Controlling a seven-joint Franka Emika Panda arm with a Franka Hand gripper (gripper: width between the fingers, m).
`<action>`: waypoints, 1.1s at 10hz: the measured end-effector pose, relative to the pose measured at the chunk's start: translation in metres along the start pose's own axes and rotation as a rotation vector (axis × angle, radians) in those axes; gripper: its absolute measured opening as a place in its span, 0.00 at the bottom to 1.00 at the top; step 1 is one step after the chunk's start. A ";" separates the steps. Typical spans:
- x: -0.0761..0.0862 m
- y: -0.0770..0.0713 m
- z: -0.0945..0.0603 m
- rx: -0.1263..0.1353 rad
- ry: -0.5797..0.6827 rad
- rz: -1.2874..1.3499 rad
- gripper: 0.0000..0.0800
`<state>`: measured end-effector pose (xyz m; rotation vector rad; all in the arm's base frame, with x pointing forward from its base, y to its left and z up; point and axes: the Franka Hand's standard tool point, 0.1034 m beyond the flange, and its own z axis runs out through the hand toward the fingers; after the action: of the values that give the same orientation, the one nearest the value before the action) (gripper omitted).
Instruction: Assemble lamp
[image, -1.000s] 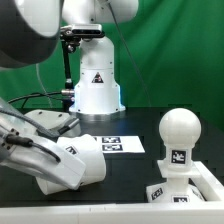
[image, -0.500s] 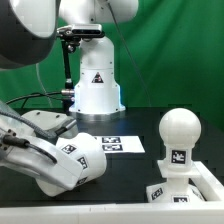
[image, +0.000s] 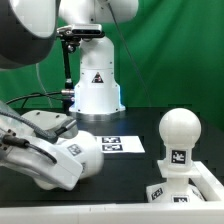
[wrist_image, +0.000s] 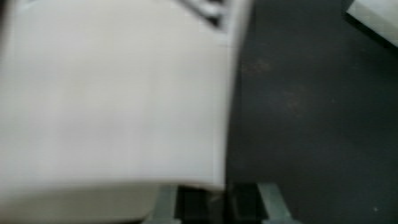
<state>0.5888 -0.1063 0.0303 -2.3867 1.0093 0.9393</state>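
The white tapered lamp shade (image: 72, 160) lies on its side on the black table at the exterior view's left. My gripper (image: 58, 147) comes in from the left and is shut on the shade's wall near its rim. In the wrist view the shade (wrist_image: 107, 100) fills most of the picture, blurred, and my gripper (wrist_image: 226, 200) has a finger on each side of its edge. The round-headed bulb (image: 180, 130) stands upright on the blocky base (image: 188, 190) at the right, apart from the shade.
The marker board (image: 122, 144) lies flat on the table between the shade and the bulb. The white robot pedestal (image: 95, 85) with a triangle sticker stands at the back. Cables run along the back left. Green backdrop behind.
My gripper has just closed on the shade. The bulb and base have not moved.
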 end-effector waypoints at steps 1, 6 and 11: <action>0.000 0.000 0.000 0.000 0.000 0.000 0.04; 0.000 0.000 0.000 0.000 0.000 0.000 0.04; -0.003 0.016 -0.002 0.011 -0.049 0.021 0.40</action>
<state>0.5762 -0.1161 0.0323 -2.3363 1.0201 0.9922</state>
